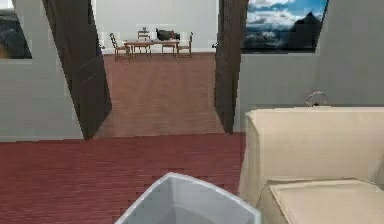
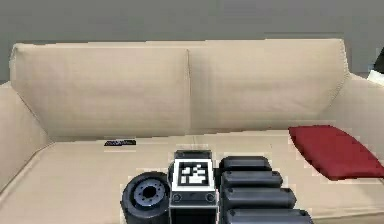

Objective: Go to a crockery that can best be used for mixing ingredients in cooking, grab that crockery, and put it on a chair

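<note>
We judged the mixing bowl stiff, smooth and breakable — best taken by its rim — yet could not tell where it stood, perhaps the dark shape (image 1: 165, 35) on the far table (image 1: 171, 43), nor whether the fingers (image 2: 145, 197) before the sofa (image 2: 190, 90) held anything.

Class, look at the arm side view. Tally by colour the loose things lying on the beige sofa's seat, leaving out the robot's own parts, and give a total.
Red cushion: 1
Black flat thing, too small to name: 1
Total: 2
</note>
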